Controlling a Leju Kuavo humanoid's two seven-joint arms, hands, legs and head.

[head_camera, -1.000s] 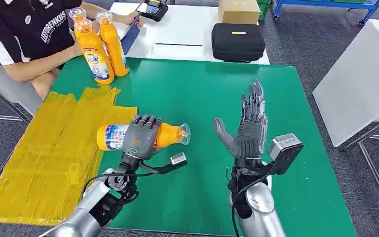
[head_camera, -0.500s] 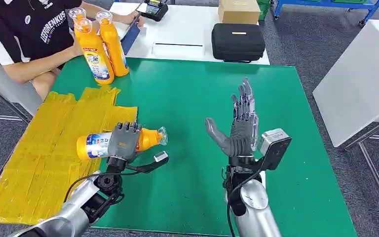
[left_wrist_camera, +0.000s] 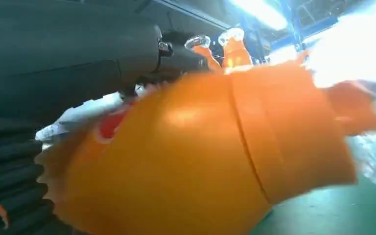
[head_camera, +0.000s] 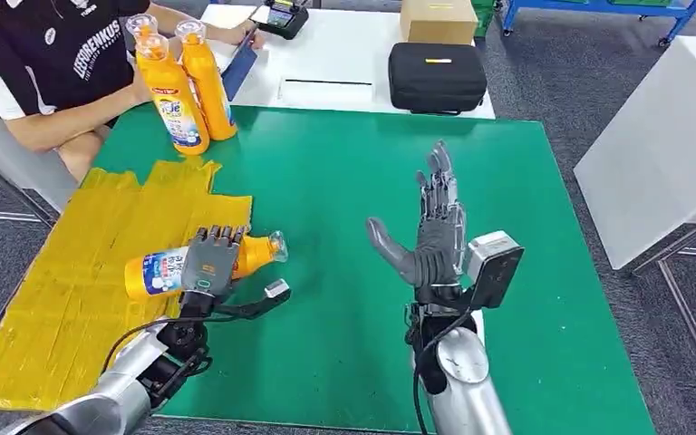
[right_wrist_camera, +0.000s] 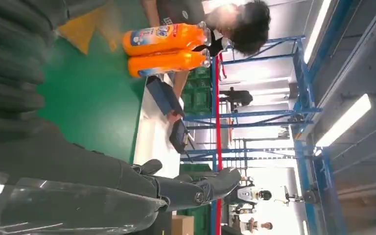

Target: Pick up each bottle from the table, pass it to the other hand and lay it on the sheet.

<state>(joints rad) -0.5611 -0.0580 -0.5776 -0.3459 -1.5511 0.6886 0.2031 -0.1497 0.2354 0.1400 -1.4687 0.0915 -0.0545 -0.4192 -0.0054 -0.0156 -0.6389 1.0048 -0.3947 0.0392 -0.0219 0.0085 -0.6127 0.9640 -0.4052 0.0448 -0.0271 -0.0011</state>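
Far left, a person (head_camera: 45,63) in a black shirt sits at the far-left corner of the table (head_camera: 344,181), which has a green top. The yellow sheet (head_camera: 82,281) lies over the table's left edge, wrinkled, running from mid-depth to the near edge. At the far-left corner of the green, 3 upright orange bottles (head_camera: 186,86) stand touching each other, w/ clear caps, just beside the person's arm.

Left robot hand (head_camera: 208,261) grips a bottle (head_camera: 159,272) around its middle, fingers wrapped over the top. That bottle lies on its side, label end over the sheet, cap end pointing right over the sheet's right edge. Can't tell if it touches the sheet yet or hangs just above. Left wrist view: orange body (left_wrist_camera: 200,156) close up, blurred.

Right of center, right robot hand (head_camera: 430,231) is held up, wide, fingers spread and pointing far, thumb out to the left, holding nothing, well apart from the bottle.

Beyond the green top, a white table (head_camera: 353,54) carries a black case (head_camera: 437,77) and a cardboard box (head_camera: 439,18).
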